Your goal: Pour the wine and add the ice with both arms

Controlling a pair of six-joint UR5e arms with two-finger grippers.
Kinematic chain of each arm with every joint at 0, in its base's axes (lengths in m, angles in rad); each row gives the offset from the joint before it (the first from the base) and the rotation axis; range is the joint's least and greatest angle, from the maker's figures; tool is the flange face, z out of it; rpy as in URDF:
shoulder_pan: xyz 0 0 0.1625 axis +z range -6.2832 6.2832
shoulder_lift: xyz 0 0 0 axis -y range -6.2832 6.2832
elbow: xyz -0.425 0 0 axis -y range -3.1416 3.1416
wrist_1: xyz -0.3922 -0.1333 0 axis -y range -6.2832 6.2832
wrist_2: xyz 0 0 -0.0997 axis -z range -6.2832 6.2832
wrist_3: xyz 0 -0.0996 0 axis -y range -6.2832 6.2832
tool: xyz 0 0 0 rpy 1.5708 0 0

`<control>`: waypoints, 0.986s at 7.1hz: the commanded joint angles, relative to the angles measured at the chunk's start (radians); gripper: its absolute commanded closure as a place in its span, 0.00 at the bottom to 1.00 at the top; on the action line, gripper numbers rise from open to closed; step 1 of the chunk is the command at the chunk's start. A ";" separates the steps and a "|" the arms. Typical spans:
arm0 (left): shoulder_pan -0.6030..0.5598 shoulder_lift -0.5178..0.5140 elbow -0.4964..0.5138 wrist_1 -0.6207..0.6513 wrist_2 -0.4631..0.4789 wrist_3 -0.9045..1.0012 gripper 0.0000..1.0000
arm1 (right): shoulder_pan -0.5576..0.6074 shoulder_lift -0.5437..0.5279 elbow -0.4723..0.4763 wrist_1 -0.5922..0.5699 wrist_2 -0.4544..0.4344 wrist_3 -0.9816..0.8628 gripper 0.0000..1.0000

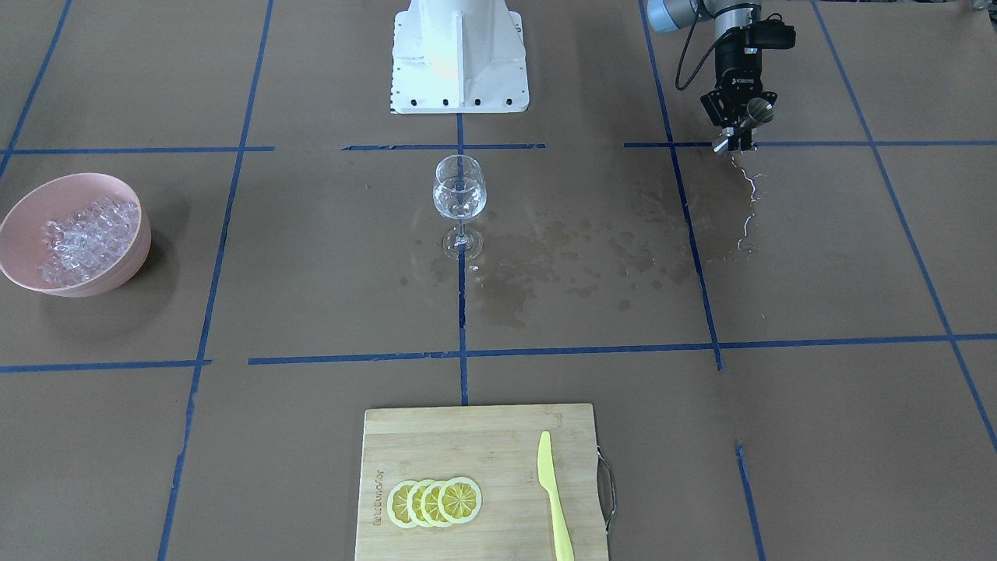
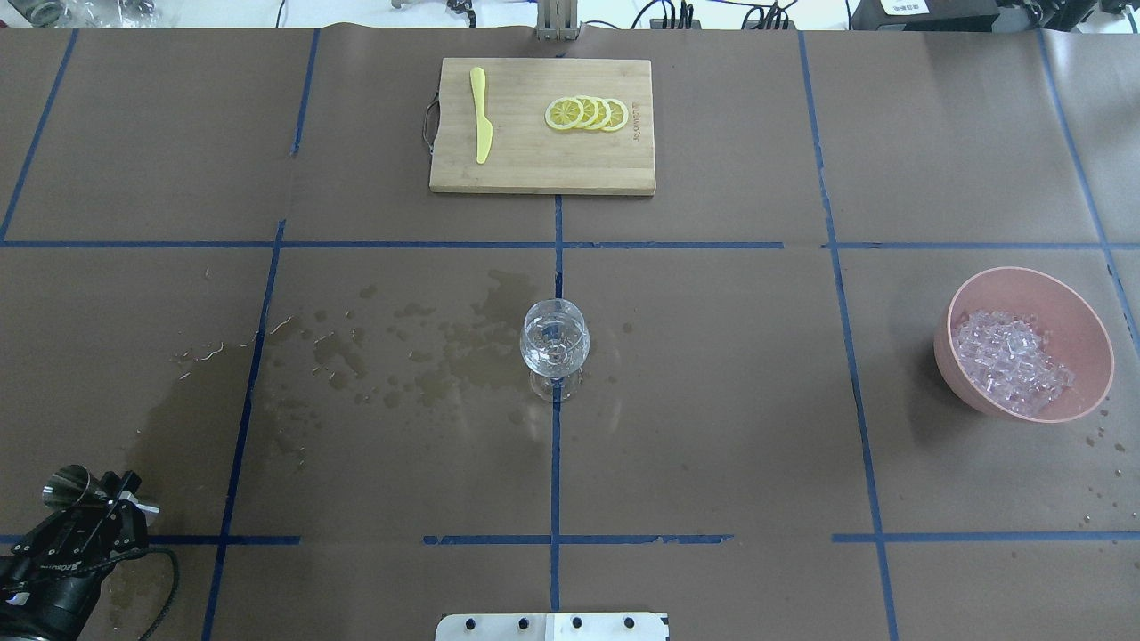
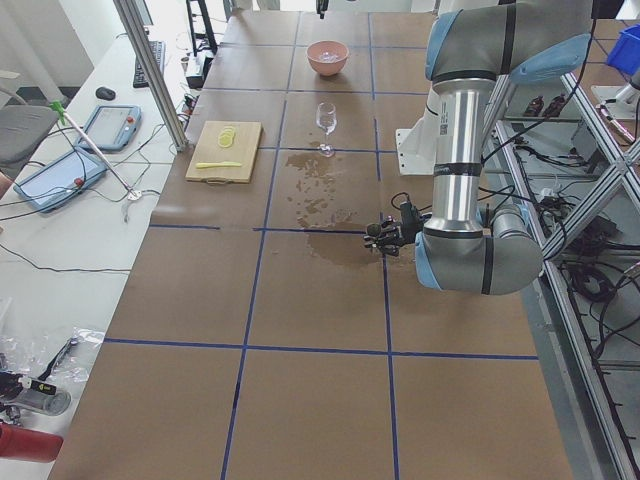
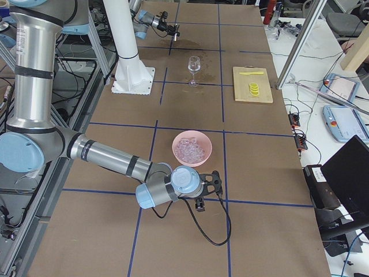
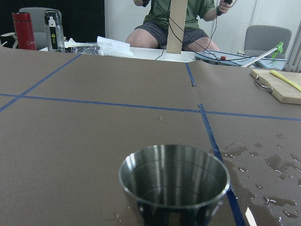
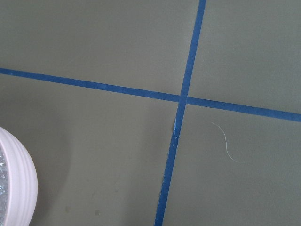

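Observation:
A wine glass [image 2: 554, 343] stands upright at the table's centre with a little clear wine [image 1: 459, 206] in its bowl. The ice [image 2: 1011, 361] is heaped in a pink bowl [image 2: 1097, 343] far to my right. My left gripper [image 2: 105, 506] hovers low at the near left, well away from the glass, shut on a small steel measuring cup [image 5: 174, 184] that points out sideways. The right arm reaches in near the bowl, and its gripper [image 4: 210, 184] shows only in the exterior right view, and it is open.
Wet stains [image 2: 419, 352] spread over the brown paper between the glass and my left gripper. A bamboo cutting board [image 2: 534, 165] at the far edge holds lemon slices [image 2: 588, 113] and a yellow knife [image 2: 481, 114]. The white robot base [image 1: 459, 58] is on the near side of the glass. A seated person [image 5: 171, 21] is beyond the table.

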 commanded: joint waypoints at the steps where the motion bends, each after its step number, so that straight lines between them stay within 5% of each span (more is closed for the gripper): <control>1: 0.000 -0.032 0.030 -0.003 0.002 0.001 1.00 | 0.000 0.000 0.001 0.000 0.002 0.000 0.00; 5: 0.003 -0.042 0.076 -0.003 0.003 0.014 1.00 | 0.000 -0.002 0.001 0.000 0.002 0.000 0.00; 7: 0.003 -0.057 0.095 -0.002 0.005 0.016 0.92 | 0.000 -0.002 0.003 0.000 0.002 0.000 0.00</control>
